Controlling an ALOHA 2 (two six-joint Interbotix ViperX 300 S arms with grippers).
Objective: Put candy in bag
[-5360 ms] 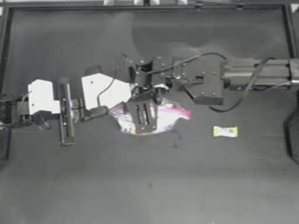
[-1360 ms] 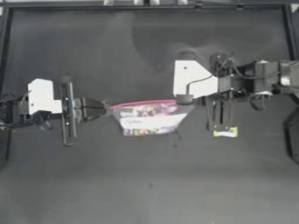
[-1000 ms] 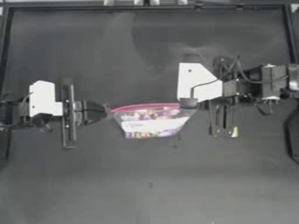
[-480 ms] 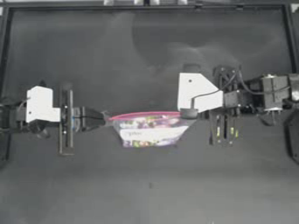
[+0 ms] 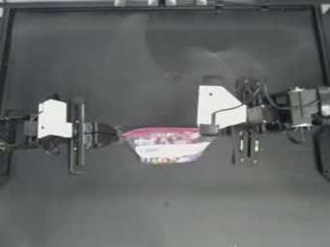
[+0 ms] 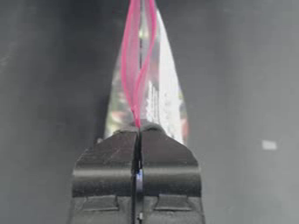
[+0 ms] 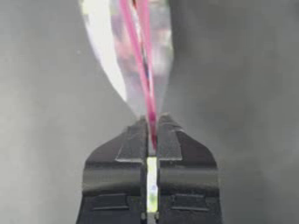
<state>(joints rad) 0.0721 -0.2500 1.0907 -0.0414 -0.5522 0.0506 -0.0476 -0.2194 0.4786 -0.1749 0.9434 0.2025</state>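
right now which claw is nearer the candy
Right. The candy shows only in slivers under the right arm, just behind the right claw, which grips the bag's near end. The left claw grips the far end.

Stretched between two grippers near mid-worktop (image 5: 161, 207): bag (image 5: 166, 145). At its left end, left gripper (image 5: 120, 134), jaws pinched on the mouth strip; at its right end, right gripper (image 5: 209, 130), likewise pinched there.
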